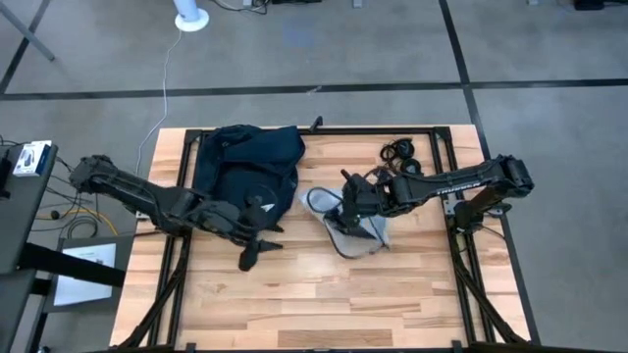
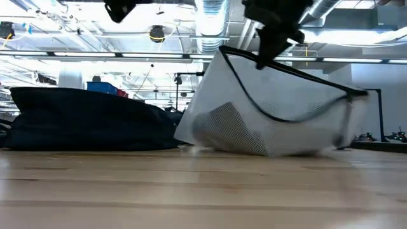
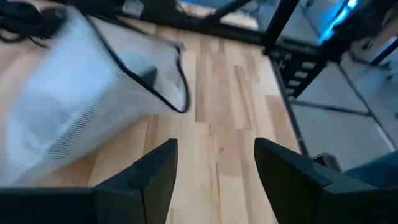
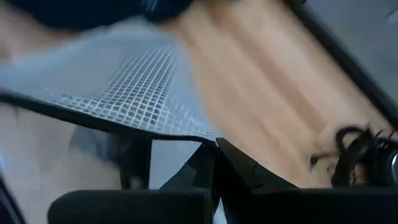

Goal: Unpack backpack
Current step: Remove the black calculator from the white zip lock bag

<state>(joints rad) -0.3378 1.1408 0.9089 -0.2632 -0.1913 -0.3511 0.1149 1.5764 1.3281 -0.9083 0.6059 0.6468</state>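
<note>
Already out of the backpack, a mesh pouch hung pinched in the right hand; next, lowering it onto the surface. Left hand waited, fingers apart.

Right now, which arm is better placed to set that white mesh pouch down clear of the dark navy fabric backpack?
Right. The right gripper is shut on the white mesh pouch, beside the dark navy fabric backpack. The left gripper hangs open and empty over bare table.
</note>
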